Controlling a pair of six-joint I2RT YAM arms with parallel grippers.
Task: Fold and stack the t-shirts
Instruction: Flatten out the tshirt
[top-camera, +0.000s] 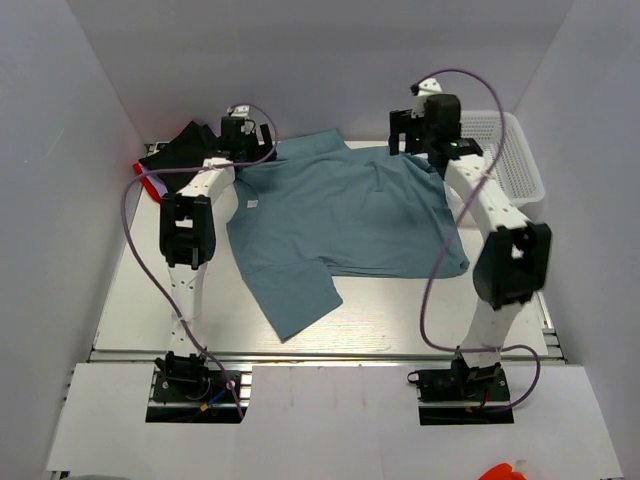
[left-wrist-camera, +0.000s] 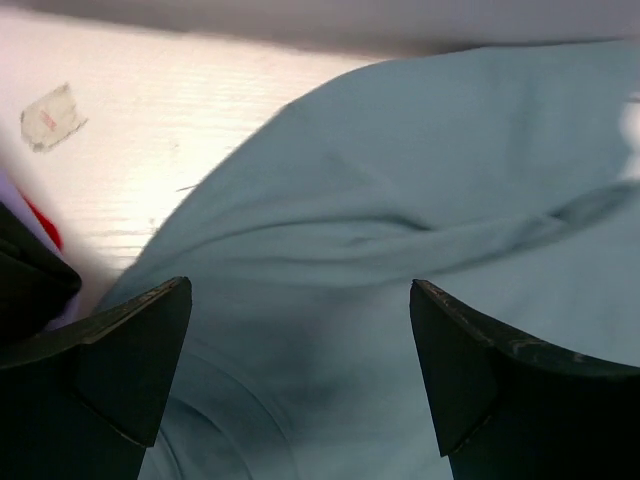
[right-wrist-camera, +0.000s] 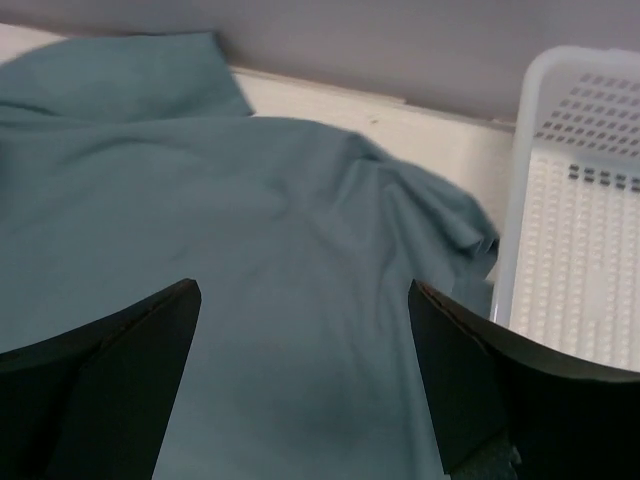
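Observation:
The dusty blue-teal t-shirt (top-camera: 350, 215) lies spread and wrinkled across the middle of the table, one sleeve trailing toward the front. My left gripper (top-camera: 243, 140) is open and empty over its far left edge; the cloth (left-wrist-camera: 400, 250) fills the space between its jaws. My right gripper (top-camera: 415, 135) is open and empty over the shirt's far right part (right-wrist-camera: 280, 300). A black t-shirt (top-camera: 185, 150) with a red one (top-camera: 143, 168) under it sits bunched at the far left; black and red cloth (left-wrist-camera: 35, 265) shows at the left wrist view's edge.
A white plastic mesh basket (top-camera: 515, 150) stands at the far right, also in the right wrist view (right-wrist-camera: 585, 200). White walls close in the back and sides. A small paper tag (left-wrist-camera: 48, 115) lies on the table near the left gripper.

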